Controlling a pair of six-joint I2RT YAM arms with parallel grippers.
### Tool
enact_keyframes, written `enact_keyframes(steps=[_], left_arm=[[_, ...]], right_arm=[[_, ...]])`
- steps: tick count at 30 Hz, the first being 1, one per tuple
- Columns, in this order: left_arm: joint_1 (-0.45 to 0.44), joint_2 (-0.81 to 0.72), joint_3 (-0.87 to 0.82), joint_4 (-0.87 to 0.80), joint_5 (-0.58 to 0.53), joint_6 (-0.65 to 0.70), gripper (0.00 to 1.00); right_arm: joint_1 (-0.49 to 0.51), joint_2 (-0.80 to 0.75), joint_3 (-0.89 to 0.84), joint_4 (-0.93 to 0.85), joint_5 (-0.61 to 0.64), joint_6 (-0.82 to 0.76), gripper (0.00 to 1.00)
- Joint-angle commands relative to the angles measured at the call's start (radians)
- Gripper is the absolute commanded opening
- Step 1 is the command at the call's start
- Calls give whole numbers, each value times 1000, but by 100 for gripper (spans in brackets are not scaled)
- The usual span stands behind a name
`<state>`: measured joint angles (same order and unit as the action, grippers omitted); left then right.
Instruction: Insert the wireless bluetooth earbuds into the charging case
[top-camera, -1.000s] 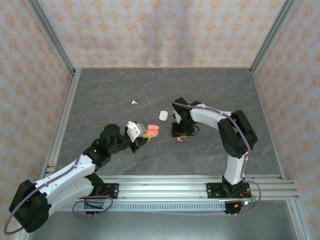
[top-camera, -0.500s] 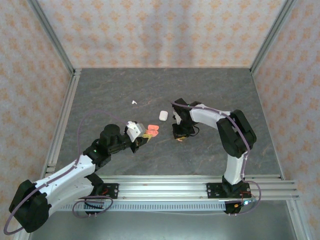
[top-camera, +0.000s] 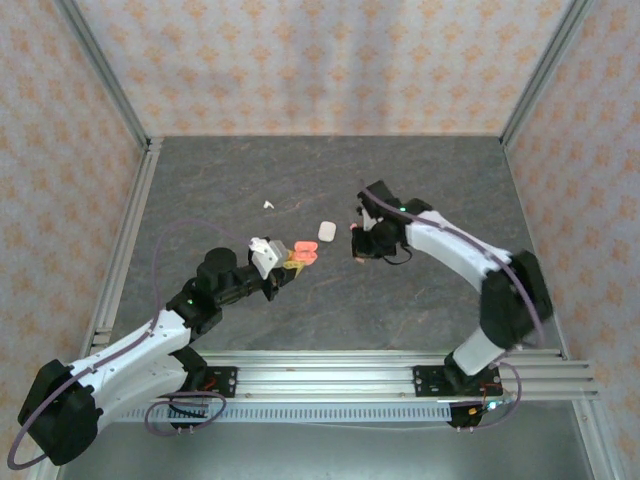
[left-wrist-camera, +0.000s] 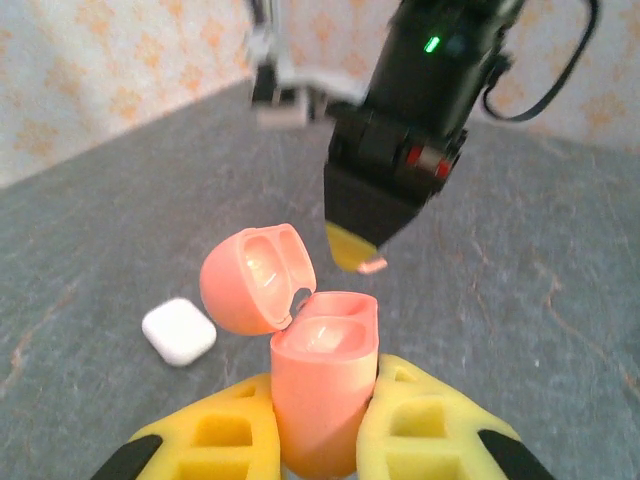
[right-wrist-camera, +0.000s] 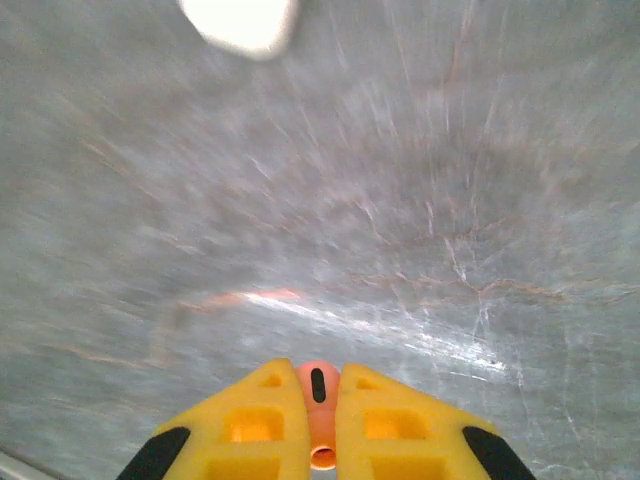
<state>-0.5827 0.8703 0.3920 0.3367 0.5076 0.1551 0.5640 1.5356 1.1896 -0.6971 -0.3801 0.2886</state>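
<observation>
1. The left fingers (left-wrist-camera: 405, 415) are closed on the pink case (left-wrist-camera: 322, 385), held upright with its lid open.
2. The right fingers (right-wrist-camera: 270, 405) are pinched shut on a pink earbud (right-wrist-camera: 318, 392), near the open case.
3. A white case (top-camera: 326, 230) and a white earbud (top-camera: 267, 204) lie apart on the worktop (top-camera: 420, 180).

A coral-pink case (left-wrist-camera: 320, 410) and coral-pink earbud (right-wrist-camera: 318, 398); a white case (left-wrist-camera: 179, 331) and white earbud (top-camera: 267, 204). The left gripper (left-wrist-camera: 325, 378) and right gripper (right-wrist-camera: 318, 370) have yellow fingers (left-wrist-camera: 425, 425). The tabletop (top-camera: 400, 170) is grey with pale veins. The walls (top-camera: 300, 60) are peach with orange floral motifs.
</observation>
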Motion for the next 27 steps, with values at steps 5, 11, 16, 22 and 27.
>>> enact_keyframes(steps=[5, 11, 16, 22, 27], left_arm=[[1, 33, 47, 316, -64, -123, 0], [-4, 62, 113, 401, -66, -175, 0], [-9, 56, 163, 418, -63, -194, 0], [-19, 40, 183, 422, -66, -213, 0], [-21, 23, 180, 415, -74, -214, 0]], right_arm=[[34, -402, -75, 396, 170, 297, 3], [141, -476, -127, 718, 184, 350, 2], [192, -427, -129, 891, 118, 387, 2], [221, -358, -143, 1074, 58, 470, 4], [223, -357, -165, 1146, 45, 532, 3]])
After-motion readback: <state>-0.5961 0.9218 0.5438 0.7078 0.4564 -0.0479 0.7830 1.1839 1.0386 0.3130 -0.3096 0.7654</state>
